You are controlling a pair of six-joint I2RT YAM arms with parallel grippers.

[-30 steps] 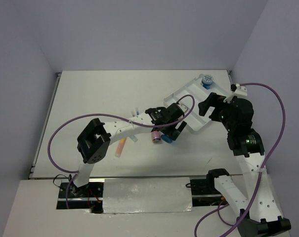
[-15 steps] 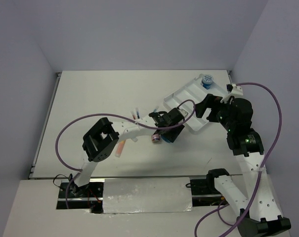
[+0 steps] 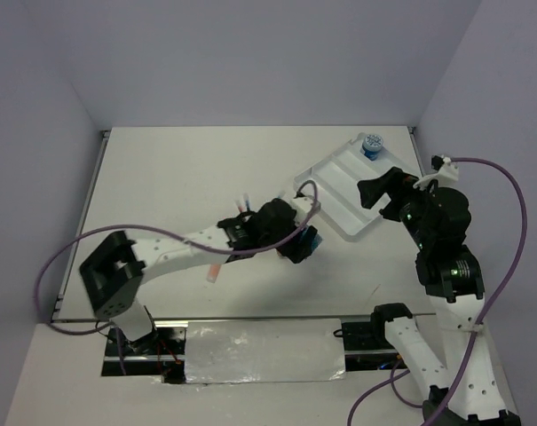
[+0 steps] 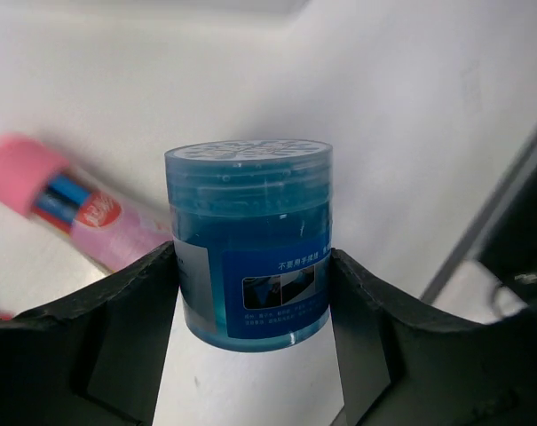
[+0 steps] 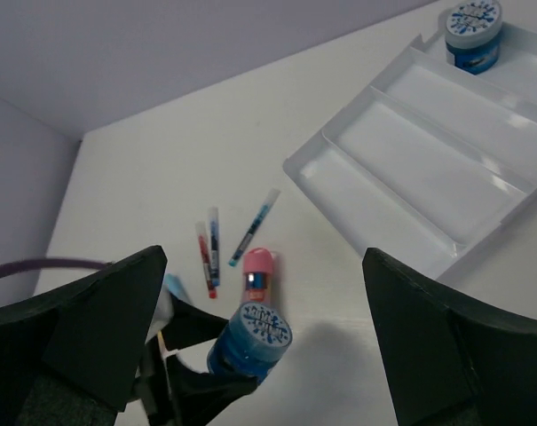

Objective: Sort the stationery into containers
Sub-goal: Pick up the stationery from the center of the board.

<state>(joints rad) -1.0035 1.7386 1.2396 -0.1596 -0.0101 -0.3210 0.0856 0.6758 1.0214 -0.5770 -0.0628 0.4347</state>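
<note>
My left gripper (image 4: pixel 250 271) is shut on a blue round jar (image 4: pixel 248 240) with a patterned lid, one black finger on each side. In the top view that left gripper (image 3: pixel 300 243) and jar (image 3: pixel 310 240) sit just left of the white divided tray (image 3: pixel 339 191). A pink tube (image 5: pixel 257 271) lies on the table behind the held jar (image 5: pixel 250 342). Three thin pens (image 5: pixel 208 253) lie further left. A second blue jar (image 5: pixel 472 25) stands in the tray's (image 5: pixel 428 160) far corner. My right gripper (image 5: pixel 264 297) hangs open above the tray's near end (image 3: pixel 379 191).
A light-blue bar (image 5: pixel 175 286) shows beside the left arm, and an orange bar (image 3: pixel 213 271) lies under that arm's forearm. Purple cables loop off both arms. Grey walls close the table at the back and sides.
The left gripper has shut on the blue jar and shifted it slightly toward the tray, while that arm's elbow swung left. The right gripper rose a little.
</note>
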